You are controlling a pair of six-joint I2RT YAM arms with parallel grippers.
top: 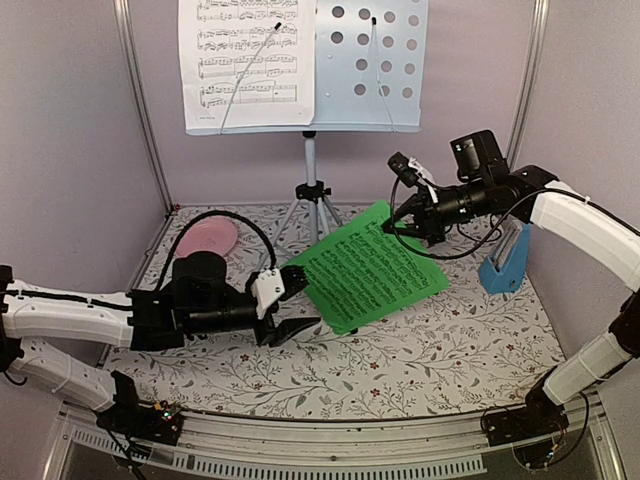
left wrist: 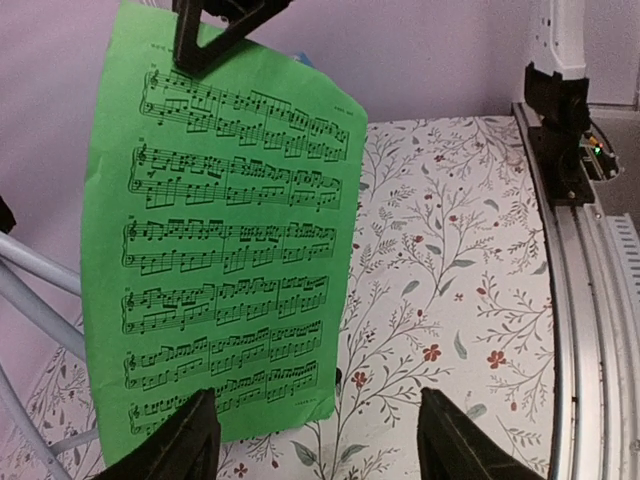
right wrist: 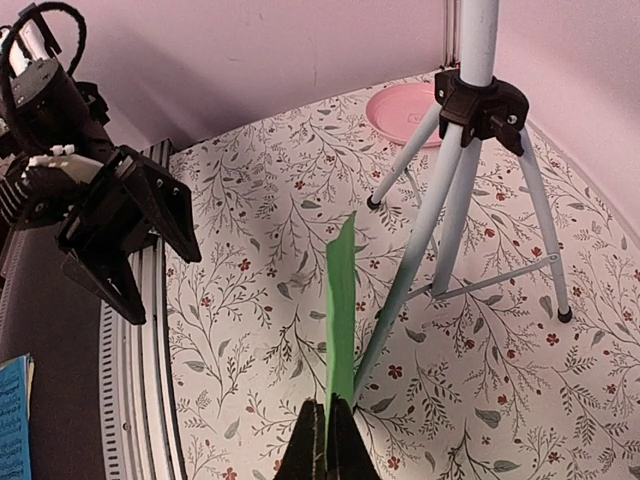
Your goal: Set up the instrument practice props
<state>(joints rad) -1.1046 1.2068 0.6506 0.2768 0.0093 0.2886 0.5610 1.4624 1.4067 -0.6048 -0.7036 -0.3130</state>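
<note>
The green sheet-music page (top: pixel 365 265) hangs in the air, tilted, above the table's middle. My right gripper (top: pixel 408 215) is shut on its far corner; the right wrist view shows the page edge-on (right wrist: pixel 341 300) between the closed fingers (right wrist: pixel 328 445). My left gripper (top: pixel 292 305) is open at the page's near-left edge. In the left wrist view the page (left wrist: pixel 230 230) fills the left side, just ahead of the spread left gripper (left wrist: pixel 315 440). The pale perforated music stand (top: pixel 372 60) holds a white page (top: pixel 245 60) on its left half, above the silver tripod (top: pixel 312 195). The blue metronome (top: pixel 503 262) stands at the right.
A pink plate (top: pixel 208 238) lies at the back left, beside the tripod legs (right wrist: pixel 470 150); it also shows in the right wrist view (right wrist: pixel 405 105). The floral tablecloth (top: pixel 420 350) covers the table. Pale walls close the back and sides. A metal rail (left wrist: pixel 580 300) runs along the near edge.
</note>
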